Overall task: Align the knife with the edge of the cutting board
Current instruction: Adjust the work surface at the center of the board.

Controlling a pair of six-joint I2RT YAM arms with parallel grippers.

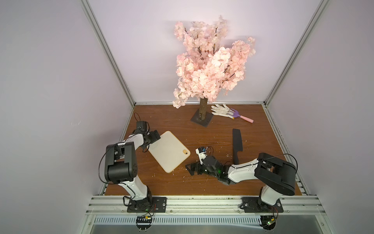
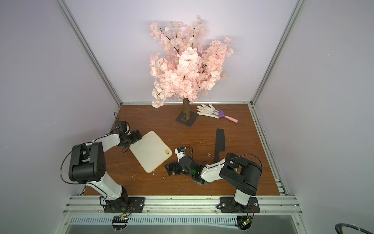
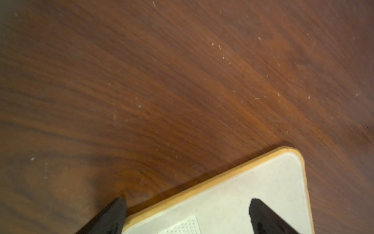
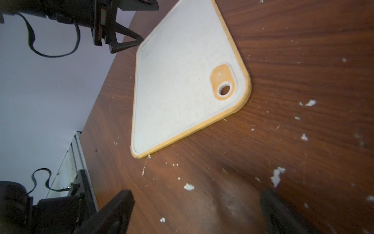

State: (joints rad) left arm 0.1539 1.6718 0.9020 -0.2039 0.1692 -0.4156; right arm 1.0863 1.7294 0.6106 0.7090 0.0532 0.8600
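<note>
The cutting board could be knocked askew by the released left gripper straddling its edge; the distant knife is ungrasped, right gripper released.

The knife handle's end is hidden behind the right arm, back of the right gripper. The left gripper covers a cutting board corner; contact cannot be told.
</note>
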